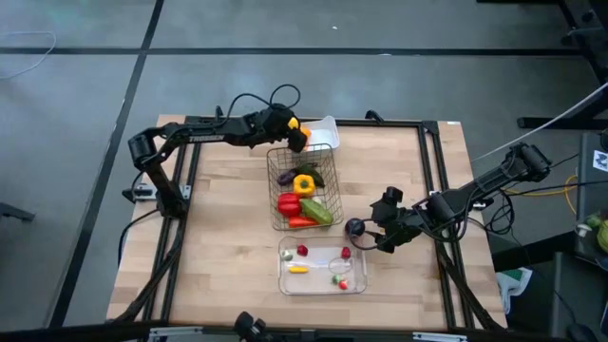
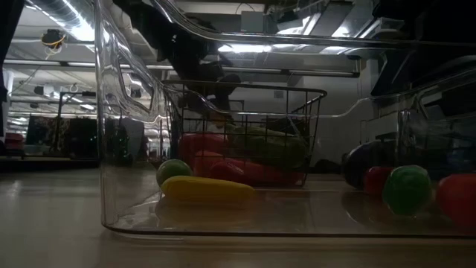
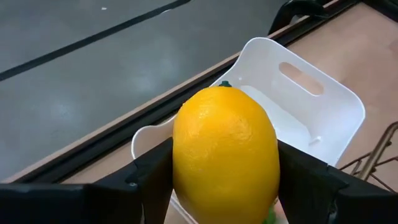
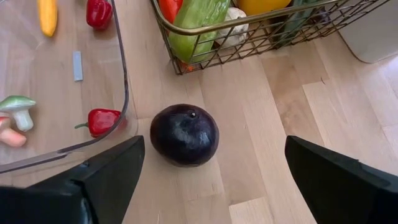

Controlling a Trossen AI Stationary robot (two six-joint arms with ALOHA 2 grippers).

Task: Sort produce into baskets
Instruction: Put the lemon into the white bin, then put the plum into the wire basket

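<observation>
My worktable (image 1: 228, 247) is light wood with a black frame. Grey floor (image 1: 76, 104) surrounds it, crossed by dark lines. Ceiling strip lights (image 2: 82, 15) glow above what may be shelving.

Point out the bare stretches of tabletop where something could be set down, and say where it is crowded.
Bare wood lies left of the wire basket and clear tray, and at the table's far right corner. Crowded: between basket and tray, where the open right gripper flanks a dark purple fruit; the left gripper, holding a lemon, crowds the white tray.
</observation>
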